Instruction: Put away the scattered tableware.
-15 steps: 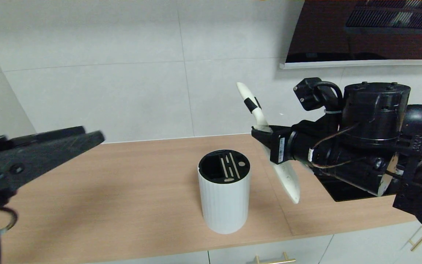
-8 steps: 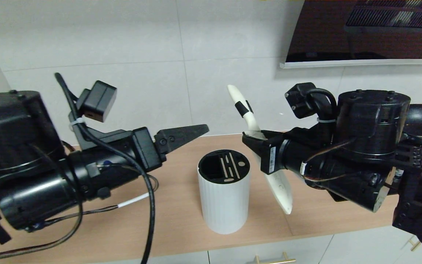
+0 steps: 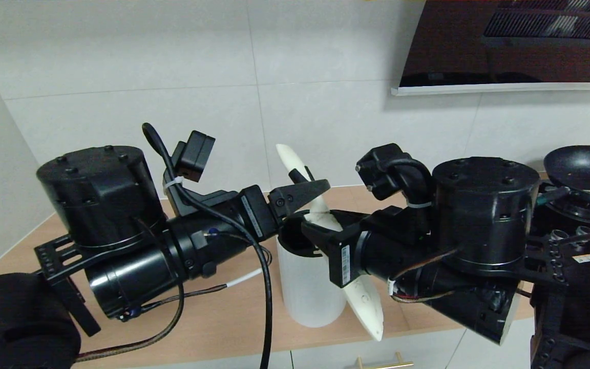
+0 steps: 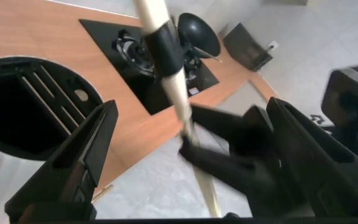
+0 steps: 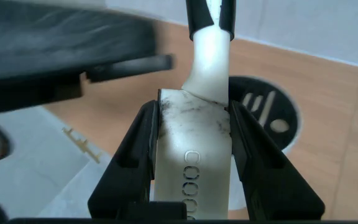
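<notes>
A white utensil (image 3: 365,306) with a black band on its handle (image 4: 164,48) is tilted over the white ribbed holder (image 3: 305,292), whose black slotted top (image 5: 267,112) lies just behind it. My right gripper (image 3: 320,230) is shut on the utensil's wide middle (image 5: 194,155). The handle tip (image 3: 287,156) points up toward the wall and the broad end hangs in front of the holder. My left gripper (image 4: 191,106) is open, its fingers (image 4: 89,158) standing on either side of the handle above the right gripper. One left finger (image 3: 302,188) crosses the handle in the head view.
The wooden counter (image 3: 213,328) ends at a tiled wall. A black cooktop with a dark pan (image 3: 584,164) sits at the right under a range hood (image 3: 510,46). A brass drawer handle (image 3: 382,365) is below the counter's front edge.
My left arm has swung in from the left until its open fingers straddle the utensil's handle. My right arm has carried the utensil left and lower, over the holder.
</notes>
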Robot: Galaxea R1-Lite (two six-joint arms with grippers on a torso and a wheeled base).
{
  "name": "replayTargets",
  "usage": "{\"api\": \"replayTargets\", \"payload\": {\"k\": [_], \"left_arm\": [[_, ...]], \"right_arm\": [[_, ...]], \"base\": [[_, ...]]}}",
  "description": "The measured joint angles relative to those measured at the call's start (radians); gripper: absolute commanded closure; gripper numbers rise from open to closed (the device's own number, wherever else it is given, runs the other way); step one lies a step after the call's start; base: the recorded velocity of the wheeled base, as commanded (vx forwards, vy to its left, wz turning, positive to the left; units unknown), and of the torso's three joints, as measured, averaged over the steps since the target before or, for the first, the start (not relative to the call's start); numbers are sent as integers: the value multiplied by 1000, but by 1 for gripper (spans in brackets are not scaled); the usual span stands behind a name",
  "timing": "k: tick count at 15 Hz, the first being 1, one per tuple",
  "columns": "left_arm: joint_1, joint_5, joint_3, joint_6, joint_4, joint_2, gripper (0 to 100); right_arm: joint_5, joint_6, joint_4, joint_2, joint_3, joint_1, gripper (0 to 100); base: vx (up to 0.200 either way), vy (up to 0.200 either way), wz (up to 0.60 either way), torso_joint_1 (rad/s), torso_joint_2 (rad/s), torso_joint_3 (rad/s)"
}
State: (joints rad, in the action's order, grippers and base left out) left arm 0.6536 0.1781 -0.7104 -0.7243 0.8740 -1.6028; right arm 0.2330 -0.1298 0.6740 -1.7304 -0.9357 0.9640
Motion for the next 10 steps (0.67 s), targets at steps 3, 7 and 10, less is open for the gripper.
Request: {"api": "replayTargets", "payload": {"k": [3, 7, 10], "left_arm": [[2, -3, 0, 0, 29, -6, 0], [3, -5, 2, 2, 36, -10, 0], [3, -5, 4, 4, 44, -13, 0]], "right_arm": [[0, -1, 0, -3, 4, 13, 100], [0, -8, 23, -6, 12, 31, 100], [0, -7, 50, -13, 24, 46, 100]], "base": [[0, 0, 0, 0, 0, 0], [0, 0, 0, 0, 0, 0], [0, 0, 0, 0, 0, 0]]}}
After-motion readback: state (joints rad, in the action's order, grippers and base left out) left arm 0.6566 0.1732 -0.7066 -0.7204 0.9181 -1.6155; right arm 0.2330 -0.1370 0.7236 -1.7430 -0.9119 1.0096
